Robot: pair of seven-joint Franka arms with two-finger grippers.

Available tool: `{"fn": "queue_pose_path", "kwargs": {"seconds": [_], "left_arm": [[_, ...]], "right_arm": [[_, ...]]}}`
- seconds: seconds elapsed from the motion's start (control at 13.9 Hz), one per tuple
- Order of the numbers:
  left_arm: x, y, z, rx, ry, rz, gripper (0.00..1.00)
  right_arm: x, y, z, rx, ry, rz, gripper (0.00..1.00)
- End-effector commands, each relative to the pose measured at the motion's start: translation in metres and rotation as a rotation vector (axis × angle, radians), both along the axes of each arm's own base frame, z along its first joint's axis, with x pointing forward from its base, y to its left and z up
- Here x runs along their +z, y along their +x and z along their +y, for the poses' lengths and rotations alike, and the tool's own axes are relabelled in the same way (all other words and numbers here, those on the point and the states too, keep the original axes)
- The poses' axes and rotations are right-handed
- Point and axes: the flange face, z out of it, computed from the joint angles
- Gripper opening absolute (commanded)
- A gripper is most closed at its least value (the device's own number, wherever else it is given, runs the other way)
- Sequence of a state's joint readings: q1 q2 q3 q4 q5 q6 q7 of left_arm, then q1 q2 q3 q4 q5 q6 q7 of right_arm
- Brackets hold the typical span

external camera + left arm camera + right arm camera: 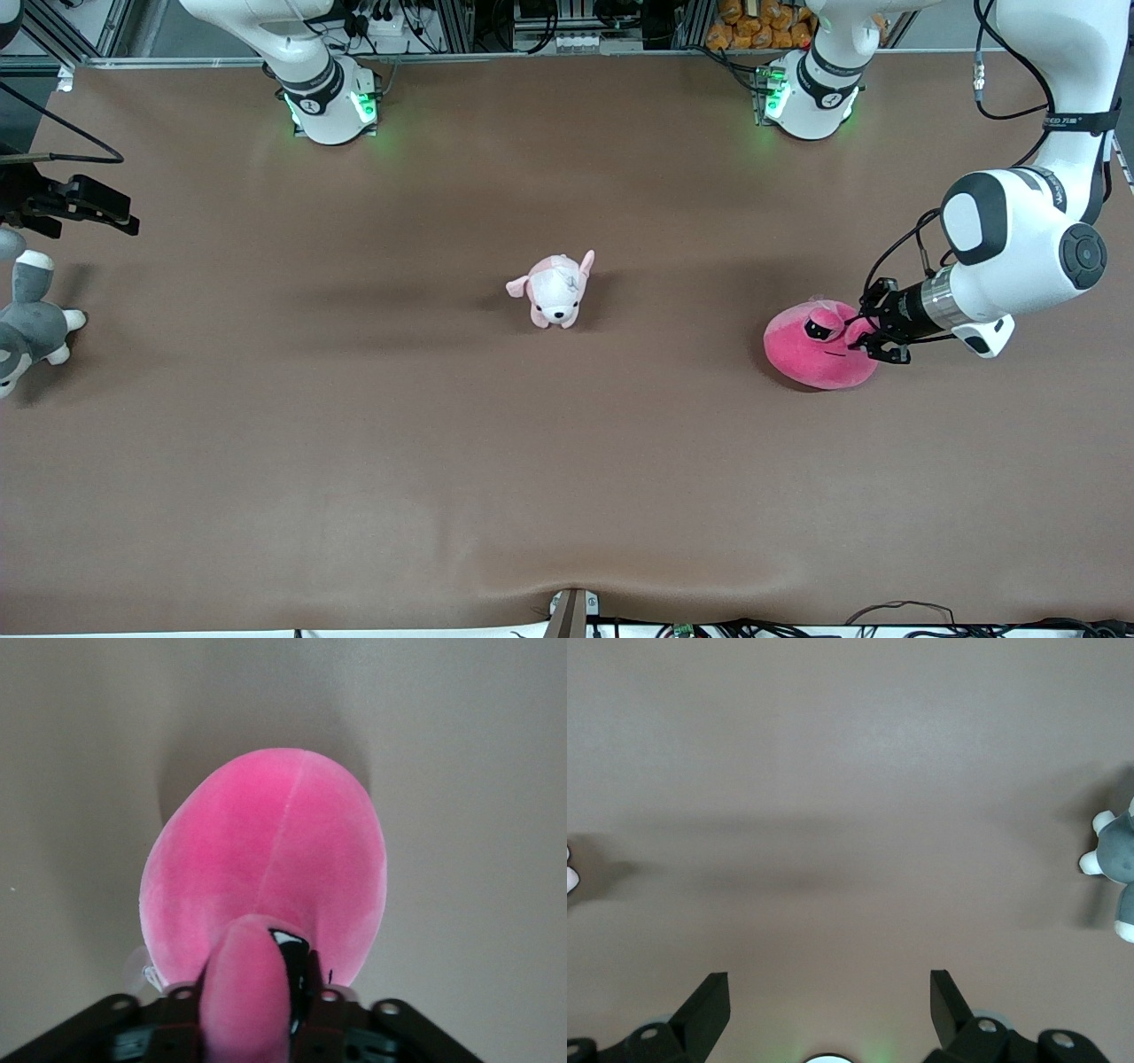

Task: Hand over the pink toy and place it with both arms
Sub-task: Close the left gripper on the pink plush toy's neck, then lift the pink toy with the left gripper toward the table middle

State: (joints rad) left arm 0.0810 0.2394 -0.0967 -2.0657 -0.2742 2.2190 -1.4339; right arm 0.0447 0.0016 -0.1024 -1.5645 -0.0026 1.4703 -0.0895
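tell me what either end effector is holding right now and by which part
The left end effector pinches the hot-pink round plush toy by one bulging eye lump. The right end effector is open, holding nothing.

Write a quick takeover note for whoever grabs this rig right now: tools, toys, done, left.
Left tool: down at the pink toy, closing on one of its bulging eyes; toy on the table at the left arm's end, not lifted.
Right tool: open, empty, waiting over bare table at the right arm's end, near the grey-and-white plush.
Pale pink puppy plush: mid-table, untouched.
Done: left arm's approach.
Left: finish grip, lift, hand over to right tool, place.
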Motion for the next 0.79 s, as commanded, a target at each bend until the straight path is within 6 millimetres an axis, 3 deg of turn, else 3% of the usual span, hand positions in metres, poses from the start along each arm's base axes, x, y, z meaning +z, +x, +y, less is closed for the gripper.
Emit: {"fn": "queue_pose_path", "kwargs": {"seconds": [0.0,0.14,0.29,0.72], "left_arm": [[0.009,0.007,-0.004,0.017,-0.016,-0.014,0.03],[0.025,0.006,-0.009,0.003,-0.020,-0.023,0.00],[0.057,0.007,-0.034,-0.003,-0.033,-0.024,0.00],[0.154,0.011,-0.130,0.035,-0.072,0.010,0.00]], "right_arm": [[0.004,0.002,-0.003,-0.013,-0.008,-0.002,1.00],[0.004,0.002,-0.002,-0.012,-0.008,-0.002,1.00],[0.004,0.002,-0.002,-0.013,-0.009,-0.002,1.00],[-0.001,0.005,-0.012,-0.027,-0.025,0.002,1.00]]}}
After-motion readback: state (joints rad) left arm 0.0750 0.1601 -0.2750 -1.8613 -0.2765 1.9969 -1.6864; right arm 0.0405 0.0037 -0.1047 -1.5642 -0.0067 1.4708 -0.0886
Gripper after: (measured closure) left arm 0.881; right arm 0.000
